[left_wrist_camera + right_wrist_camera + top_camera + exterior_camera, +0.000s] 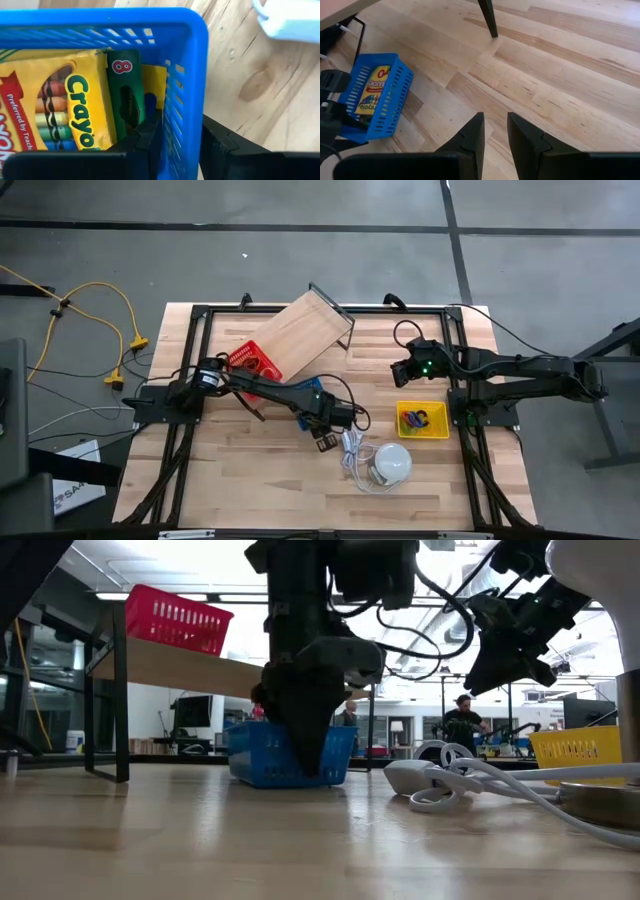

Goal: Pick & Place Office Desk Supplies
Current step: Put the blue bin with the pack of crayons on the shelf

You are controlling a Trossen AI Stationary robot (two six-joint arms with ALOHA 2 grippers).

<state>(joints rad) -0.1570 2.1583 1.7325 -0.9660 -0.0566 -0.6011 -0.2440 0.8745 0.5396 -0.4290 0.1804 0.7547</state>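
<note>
Crayon boxes, one yellow printed cardboard pack (55, 112) and a dark green one (127, 95) beside it, lay inside a blue plastic mesh basket (187, 75) near the middle of the pale wooden bench (250, 480). The left pincer (182, 145) straddled that basket's wall, one dark finger (147, 142) inside against the packs and the other outside, not yet pinching the blue rim between them; in the low view the basket (285, 755) rested on the bench under the left arm. A white dome-shaped device (392, 463) with a looped white cord (352, 450) sat just beside the basket, toward the front edge. The right pincer (495, 132) hung above bare wood, well apart from the blue basket (380, 97), its two fingers set close with a narrow gap and nothing between them. A small yellow plastic tray (423, 420) holding tiny coloured pieces, too small to tell apart, stood near the right arm's base. A red plastic mesh basket (250, 361) sat on a tilted wooden shelf board with a black metal frame (300, 335) at the back of the bench. A person (462, 720) stood far off in the room behind.
</note>
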